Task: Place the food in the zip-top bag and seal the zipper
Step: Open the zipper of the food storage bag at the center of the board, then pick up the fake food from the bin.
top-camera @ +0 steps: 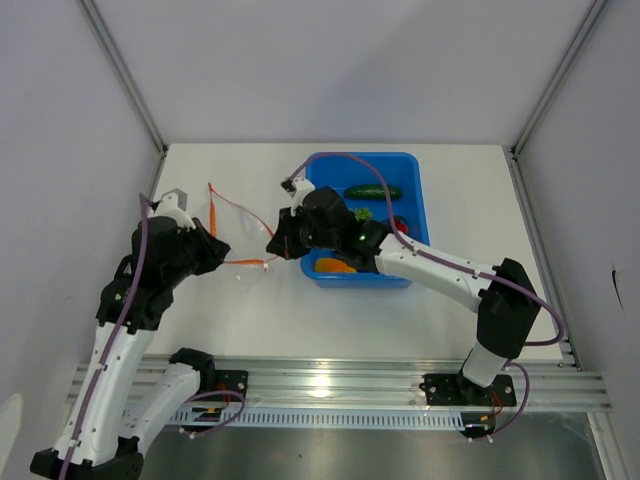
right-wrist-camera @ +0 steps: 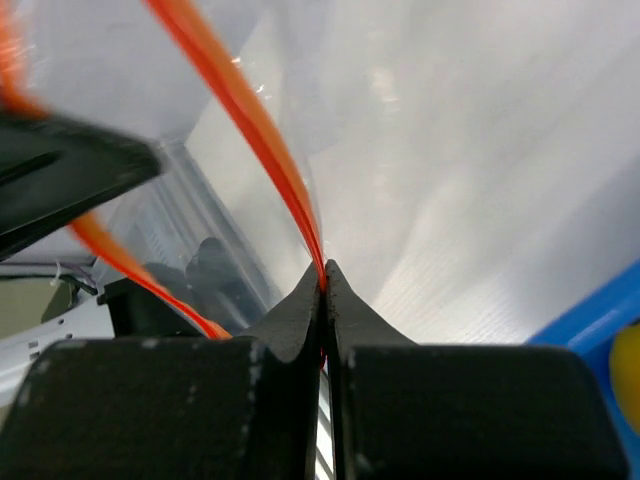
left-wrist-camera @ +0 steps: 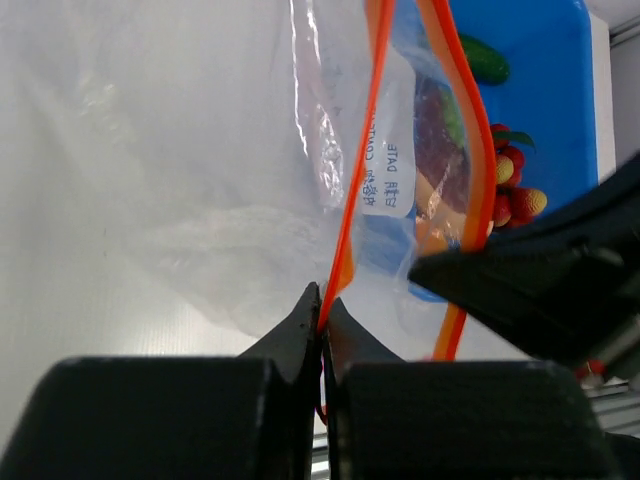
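**Risks.** Left of the bin point(top-camera: 418, 205), the left gripper point(left-wrist-camera: 321, 305) has its fingers pressed together on one lip of the zipper point(left-wrist-camera: 372, 110), by the very tips only. A pull away from the bin could slide the strip out, and the mouth would then fall slack. The bag point(top-camera: 240, 232) hangs between the two grippers, just left of the bin, with its mouth spread. From above nothing shows inside it. The film is thin and crinkled, so over-spreading may strain the strip ends or skew the opening.

The right gripper point(right-wrist-camera: 323, 275) is clamped on the opposite lip, close to the bin's left wall, with the same shallow bite and the same slip risk. With both grippers occupied, neither is free to fetch food. In my judgement, whichever lets go lets the mouth sag. The cucumber point(top-camera: 372, 191), red fruits point(left-wrist-camera: 515, 190) and orange piece point(top-camera: 335, 265) lie in the bin, not yet loaded.

**Pose.** The left arm point(top-camera: 130, 290) rises from its base and bends inward toward the bin, wrist turned so the fingers point at the bag. The right arm point(top-camera: 450, 275) reaches across the bin's near edge, elbow to the right of the bin and wrist over its left corner, fingers facing the left gripper. The two sets of tips stand near each other, apart, with the bag mouth between.
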Tool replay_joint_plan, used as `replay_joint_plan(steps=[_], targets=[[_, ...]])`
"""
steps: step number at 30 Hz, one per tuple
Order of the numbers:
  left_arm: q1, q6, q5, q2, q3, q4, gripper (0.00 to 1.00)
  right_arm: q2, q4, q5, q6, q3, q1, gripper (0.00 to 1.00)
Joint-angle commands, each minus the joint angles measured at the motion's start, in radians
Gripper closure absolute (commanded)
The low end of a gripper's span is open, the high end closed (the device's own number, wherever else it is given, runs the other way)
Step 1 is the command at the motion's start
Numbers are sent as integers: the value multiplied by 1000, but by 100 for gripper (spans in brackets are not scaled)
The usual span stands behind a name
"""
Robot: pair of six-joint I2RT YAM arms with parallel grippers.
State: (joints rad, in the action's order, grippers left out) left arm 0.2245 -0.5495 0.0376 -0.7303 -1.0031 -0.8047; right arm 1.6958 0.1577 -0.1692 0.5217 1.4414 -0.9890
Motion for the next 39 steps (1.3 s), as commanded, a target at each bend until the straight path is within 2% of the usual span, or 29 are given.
replay_joint_plan(steps=[1, 5, 11, 14, 15, 17, 20, 21, 24, 28, 30, 33, 36, 39], targets=[[4, 86, -18, 22, -71, -74, 99, -33, -7, -52, 60, -33, 62, 100], [4, 140, 5, -3, -91, -106, 99, -7, 16, -84, 75, -27, 116, 100], [4, 177, 71, -96, -89, -108, 99, 56, 45, -173, 41, 11, 110, 98], [4, 174, 94, -133, -75, -79, 100, 83, 71, -199, 31, 34, 96, 89], [4, 175, 96, -153, -78, -73, 99, 88, 75, -200, 24, 43, 89, 80], [4, 180, 81, -173, -86, -64, 99, 93, 106, -188, -5, 59, 82, 68], [4, 189, 74, -222, -111, -59, 99, 87, 158, -153, -49, 100, 79, 59], [4, 189, 71, -234, -126, -57, 99, 74, 170, -136, -60, 117, 81, 51], [4, 198, 71, -273, -152, -53, 99, 35, 213, -112, -95, 137, 104, 36], [4, 210, 79, -325, -192, -53, 99, -37, 238, -110, -130, 133, 162, 27], [4, 214, 74, -351, -204, -51, 99, -62, 244, -87, -201, 128, 206, 18], [6, 211, 87, -373, -210, -41, 99, -79, 278, -35, -265, 129, 295, 13], [4, 207, 119, -386, -212, -24, 99, -58, 255, -113, -258, 111, 421, 13], [4, 206, 127, -399, -213, -13, 99, 20, 264, -142, -308, 138, 496, 15]])
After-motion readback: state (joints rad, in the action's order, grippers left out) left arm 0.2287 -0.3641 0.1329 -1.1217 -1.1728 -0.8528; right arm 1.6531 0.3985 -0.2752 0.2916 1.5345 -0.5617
